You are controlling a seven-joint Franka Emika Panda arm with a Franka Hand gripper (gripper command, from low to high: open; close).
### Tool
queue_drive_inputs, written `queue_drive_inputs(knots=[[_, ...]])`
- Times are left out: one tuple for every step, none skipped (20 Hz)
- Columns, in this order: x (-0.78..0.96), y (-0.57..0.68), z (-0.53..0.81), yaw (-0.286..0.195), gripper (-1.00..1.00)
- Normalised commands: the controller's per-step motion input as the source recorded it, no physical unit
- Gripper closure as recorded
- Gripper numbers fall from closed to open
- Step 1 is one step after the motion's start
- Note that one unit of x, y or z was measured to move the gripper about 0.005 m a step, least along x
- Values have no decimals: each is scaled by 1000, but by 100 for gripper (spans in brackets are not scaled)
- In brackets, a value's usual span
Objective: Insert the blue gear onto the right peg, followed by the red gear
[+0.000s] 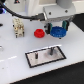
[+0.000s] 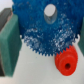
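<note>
My gripper [image 1: 56, 26] is shut on the blue gear [image 1: 57, 31], a wide toothed disc held by its rim just above the table. In the wrist view the blue gear [image 2: 46, 27] fills the space between the jaws, its teeth against the teal finger pad [image 2: 9, 42]; the other finger is cut off at the frame edge. The smaller red gear [image 1: 38, 33] lies on the table toward the exterior view's left of the blue one, and shows blurred below it as the red gear [image 2: 66, 61]. The right peg [image 1: 51, 50] stands on the grey plate [image 1: 59, 52], nearer the camera than my gripper.
The matching left peg [image 1: 37, 56] stands on the same black-bordered plate. A white and tan fixture [image 1: 18, 27] sits at the exterior view's left. The robot's base and a black cable [image 1: 30, 14] run along the back.
</note>
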Motion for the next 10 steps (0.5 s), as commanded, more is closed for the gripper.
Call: queue_drive_inputs(knots=[[699,-325,218,0,100],[686,-309,134,0,100],[654,-317,171,0,100],[686,-308,183,0,100],[652,-286,66,0,100],[602,-260,73,0,100],[582,-245,43,0,100],[518,-230,38,0,100],[542,-215,36,0,100],[545,-209,32,0,100]])
